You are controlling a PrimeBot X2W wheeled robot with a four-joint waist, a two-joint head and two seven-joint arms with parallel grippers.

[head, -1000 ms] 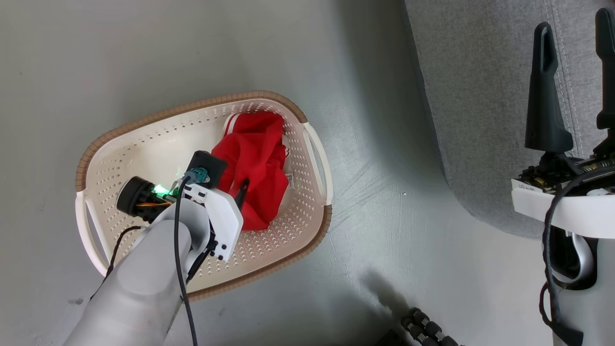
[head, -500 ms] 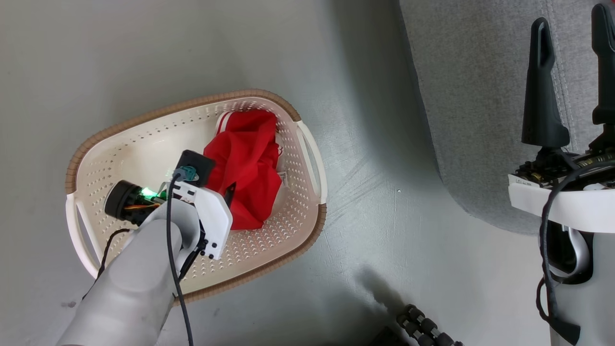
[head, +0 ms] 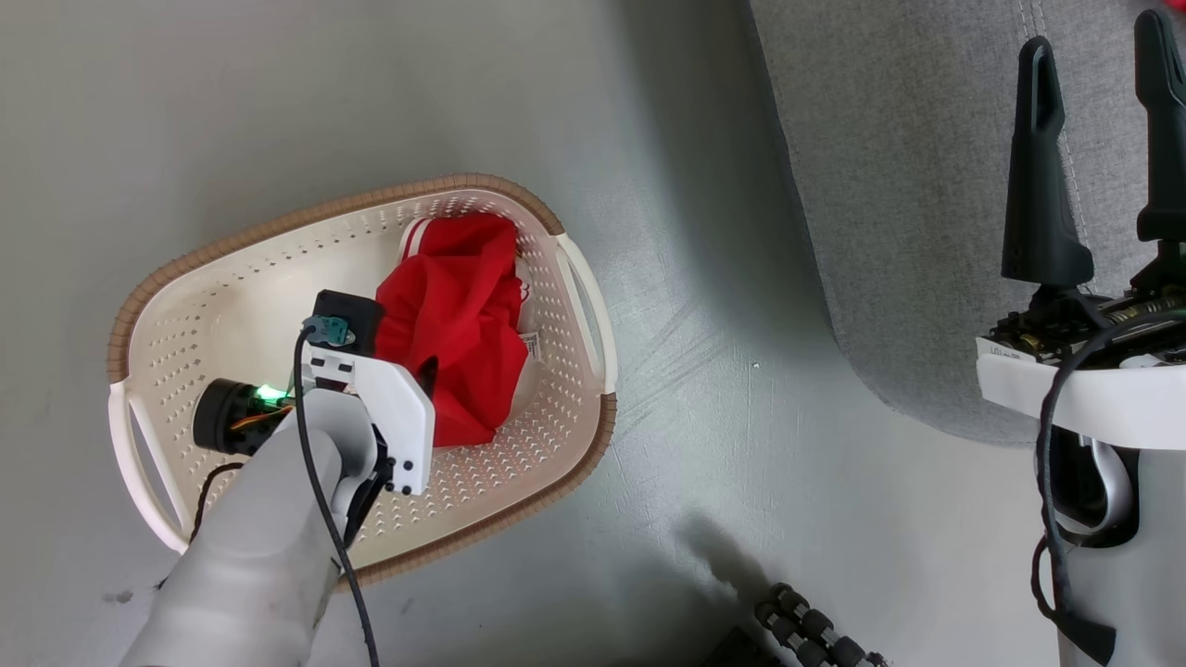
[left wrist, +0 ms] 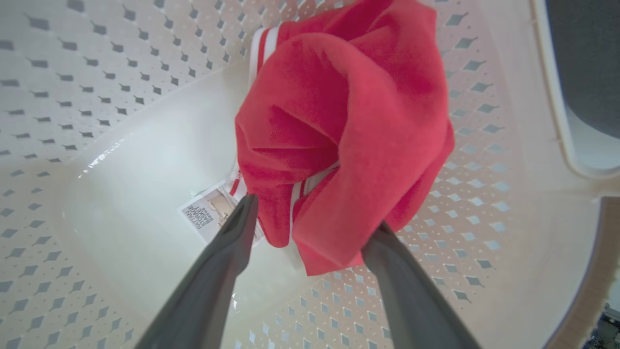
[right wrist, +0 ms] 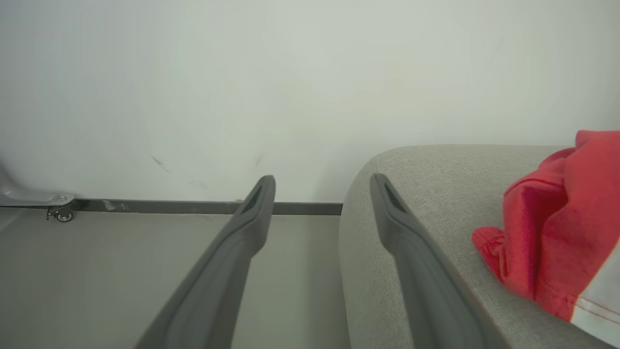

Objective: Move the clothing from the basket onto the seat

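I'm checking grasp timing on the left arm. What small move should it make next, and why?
Probably shut the left gripper on the red garment: open, it straddles the garment's lower folds inside the basket, so closing should catch fabric before any lift.

One basket lies left of centre in the head view, with two white handles, a right handle and a lower-left handle. There are two red garments: one garment in the basket, a second garment at the right edge of the right wrist view. One grey seat takes the head view's upper right. One printed label lies in the basket. Two grippers, the left gripper and right gripper, carry two dark fingers each, four in all
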